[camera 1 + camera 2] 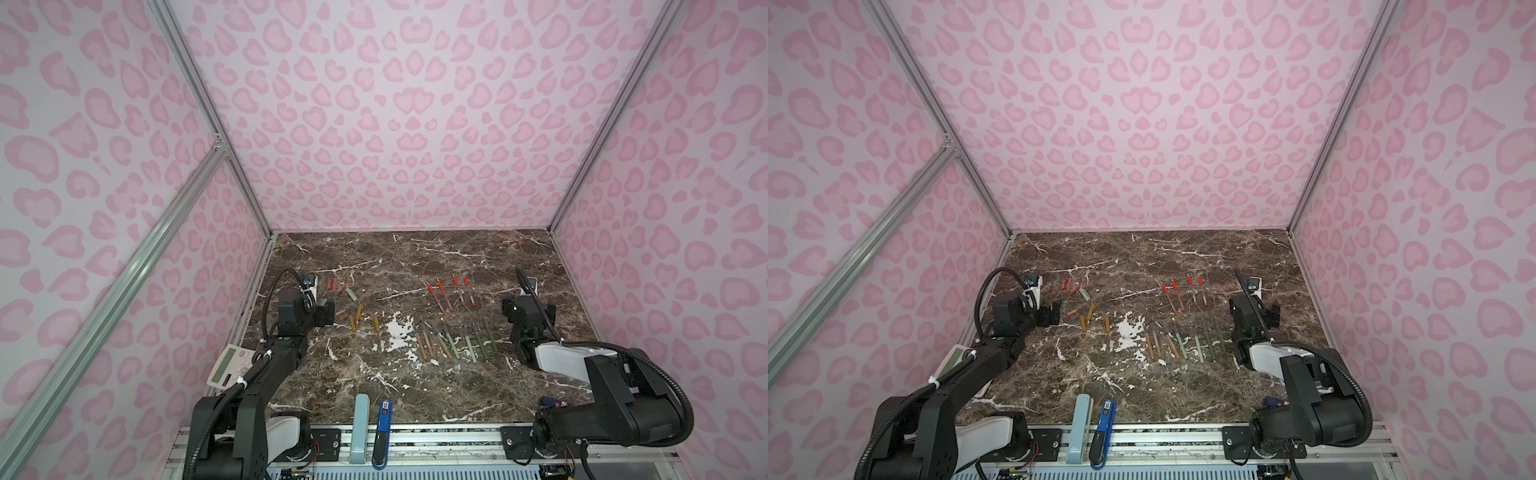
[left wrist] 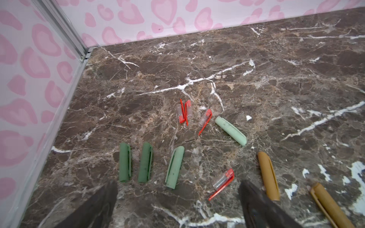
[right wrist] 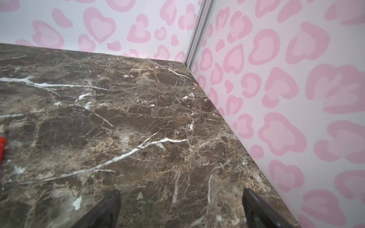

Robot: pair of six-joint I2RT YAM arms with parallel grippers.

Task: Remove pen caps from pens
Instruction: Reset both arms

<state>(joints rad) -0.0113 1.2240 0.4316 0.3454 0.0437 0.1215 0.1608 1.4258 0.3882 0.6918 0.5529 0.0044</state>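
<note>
Several pens lie in the table's right half: slim red-ended ones [image 1: 451,295] at the back, thicker tan and sage-green ones [image 1: 453,338] in a row in front of them. Loose pen caps lie on the left. The left wrist view shows two dark green caps [image 2: 124,162], pale green caps [image 2: 175,167], small red clip caps [image 2: 223,182] and tan caps [image 2: 269,175]. My left gripper [image 2: 177,190] hovers open just short of the caps, holding nothing. My right gripper [image 3: 181,192] is open over bare marble right of the pens, near the side wall. One red pen end [image 3: 1,144] shows at the right wrist view's edge.
A white calculator [image 1: 230,365] lies by the left wall under my left arm. A long pale-blue case [image 1: 360,428] and a blue-and-black stapler-like tool [image 1: 382,432] sit at the front edge. Pink patterned walls close in the left, back and right sides of the table.
</note>
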